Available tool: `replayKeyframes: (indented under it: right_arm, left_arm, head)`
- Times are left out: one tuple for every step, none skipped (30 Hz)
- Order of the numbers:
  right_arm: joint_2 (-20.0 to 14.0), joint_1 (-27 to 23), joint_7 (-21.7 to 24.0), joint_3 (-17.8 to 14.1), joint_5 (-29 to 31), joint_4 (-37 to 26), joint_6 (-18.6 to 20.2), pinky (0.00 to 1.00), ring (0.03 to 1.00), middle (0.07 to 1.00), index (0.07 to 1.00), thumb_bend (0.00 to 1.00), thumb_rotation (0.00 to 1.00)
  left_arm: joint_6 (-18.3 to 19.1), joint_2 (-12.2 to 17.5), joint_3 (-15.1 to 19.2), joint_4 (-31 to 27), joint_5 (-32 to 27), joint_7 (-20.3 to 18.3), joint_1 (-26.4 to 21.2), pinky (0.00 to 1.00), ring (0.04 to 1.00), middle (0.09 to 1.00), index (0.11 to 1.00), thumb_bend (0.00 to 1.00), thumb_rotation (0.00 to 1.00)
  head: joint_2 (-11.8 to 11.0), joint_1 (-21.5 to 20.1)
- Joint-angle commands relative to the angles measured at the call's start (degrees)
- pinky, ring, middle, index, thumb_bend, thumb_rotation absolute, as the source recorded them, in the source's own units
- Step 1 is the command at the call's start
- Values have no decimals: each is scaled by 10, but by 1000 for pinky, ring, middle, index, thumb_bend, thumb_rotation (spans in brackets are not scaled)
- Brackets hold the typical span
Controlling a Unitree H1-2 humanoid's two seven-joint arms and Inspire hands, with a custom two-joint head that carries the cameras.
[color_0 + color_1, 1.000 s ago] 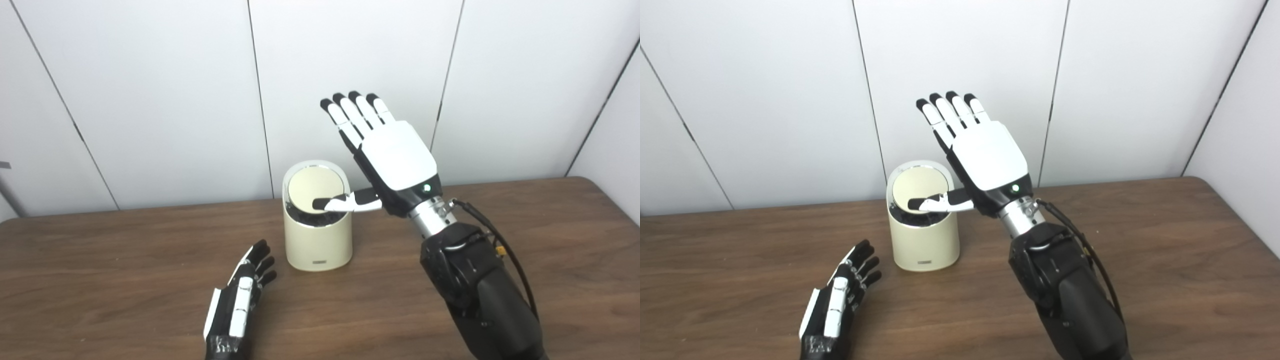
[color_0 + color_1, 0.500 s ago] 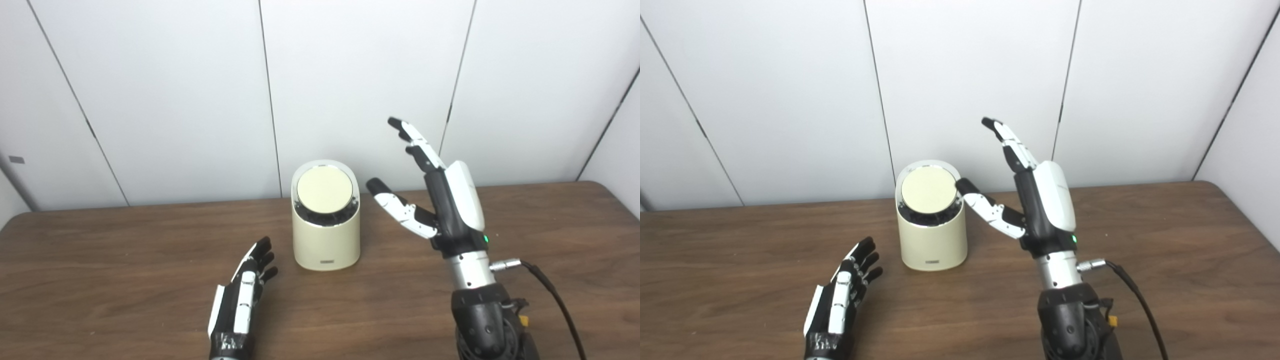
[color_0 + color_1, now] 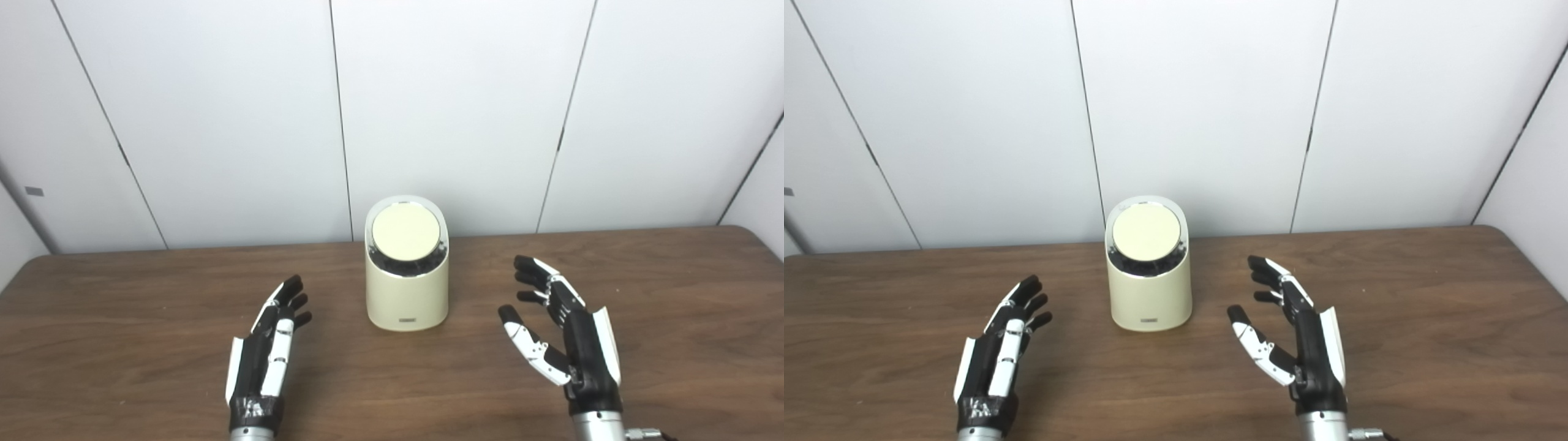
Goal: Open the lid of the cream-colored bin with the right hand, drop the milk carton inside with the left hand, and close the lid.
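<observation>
The cream-colored bin (image 3: 407, 288) stands upright at the middle of the brown table, its round lid (image 3: 406, 231) shut flat in the slanted top. My left hand (image 3: 267, 352) lies low over the table to the bin's left, open and holding nothing. My right hand (image 3: 566, 334) hovers to the bin's right, edge-on, fingers spread and open, apart from the bin. No milk carton shows in either view.
The wooden table (image 3: 122, 318) runs to a rounded far right corner (image 3: 744, 236). White wall panels (image 3: 453, 104) stand close behind the bin.
My right hand has come off the lid and dropped down and back to the bin's right. The lid now sits shut. The camera has shifted, moving the bin slightly right in view.
</observation>
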Motion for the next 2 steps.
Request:
replayKeyframes:
  right_arm:
    - [1, -6, -12, 1, -15, -1, -9, 685, 780, 799, 782, 171, 369]
    - [2, -4, -16, 0, -23, 2, -2, 681, 777, 795, 781, 177, 386]
  left_arm:
    - [-1, 0, 3, -20, 3, 5, -4, 811, 871, 892, 889, 197, 711]
    - [1, 1, 4, -22, 4, 5, -1, 813, 873, 895, 891, 200, 718]
  head:
    - [1, 2]
    - [3, 5]
